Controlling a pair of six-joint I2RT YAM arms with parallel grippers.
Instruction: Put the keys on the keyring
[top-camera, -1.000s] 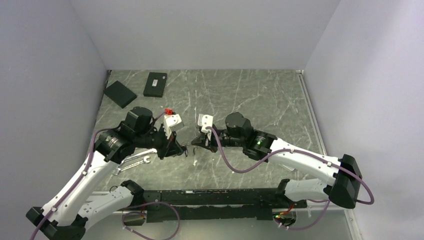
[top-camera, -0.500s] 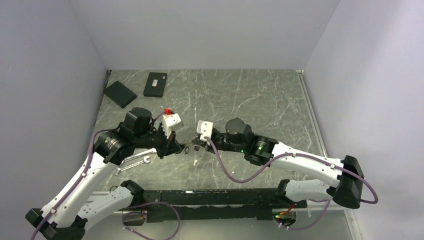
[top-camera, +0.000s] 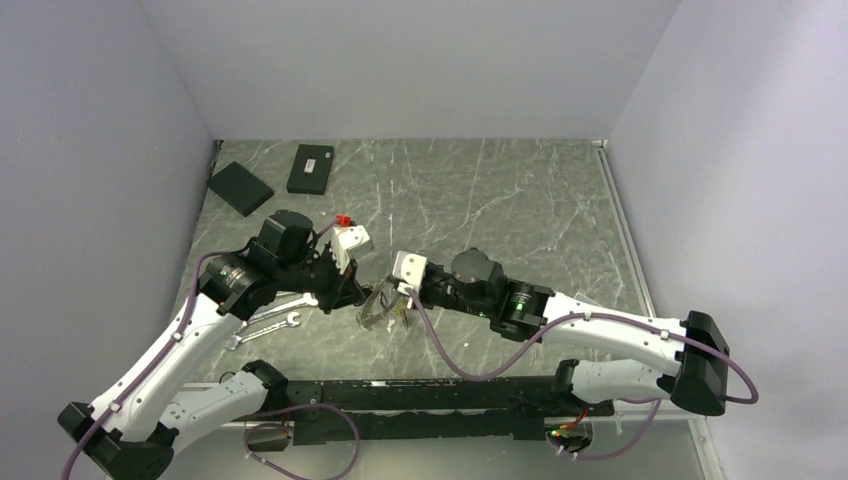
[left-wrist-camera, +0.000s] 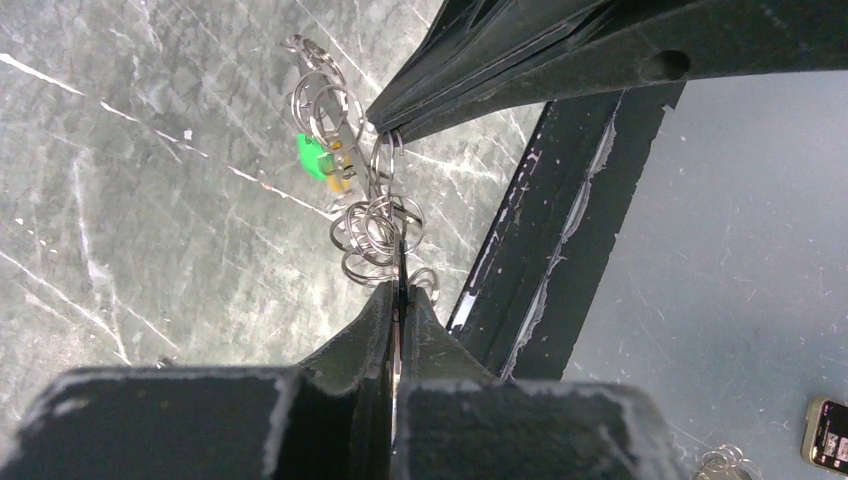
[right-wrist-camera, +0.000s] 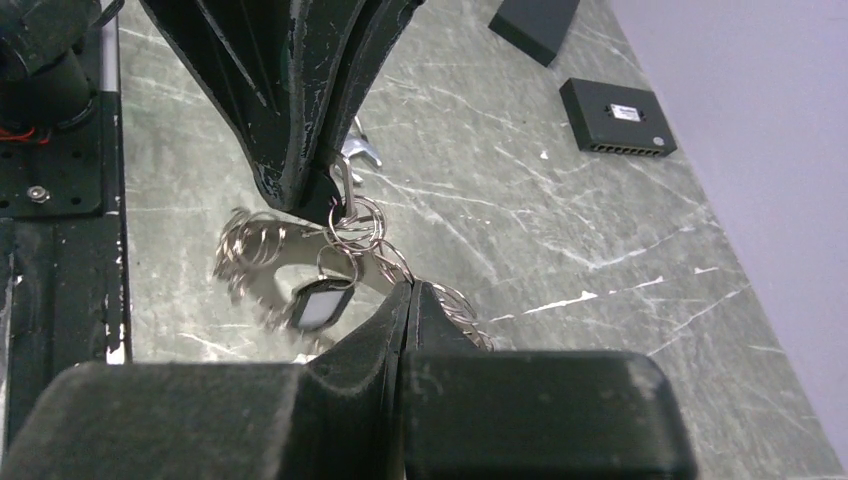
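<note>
**Item: keyring, held at two points**

Location: lower centre of the overhead frame, between the two arms and well above the table (top-camera: 500, 200).
Left gripper (left-wrist-camera: 398, 300): clenched on one loop of the keyring (left-wrist-camera: 375, 225).
Right gripper (right-wrist-camera: 405, 300): clenched on a neighbouring loop.
Attached: green tag (left-wrist-camera: 313, 155); keys (right-wrist-camera: 250, 255) dangling, motion-blurred.
Change: a second ago the grippers were already close together. The right arm has since turned its gripper a little, hardly changing the gap.
Assessment: probably lining up to thread; no key visibly feeding on yet.
</note>
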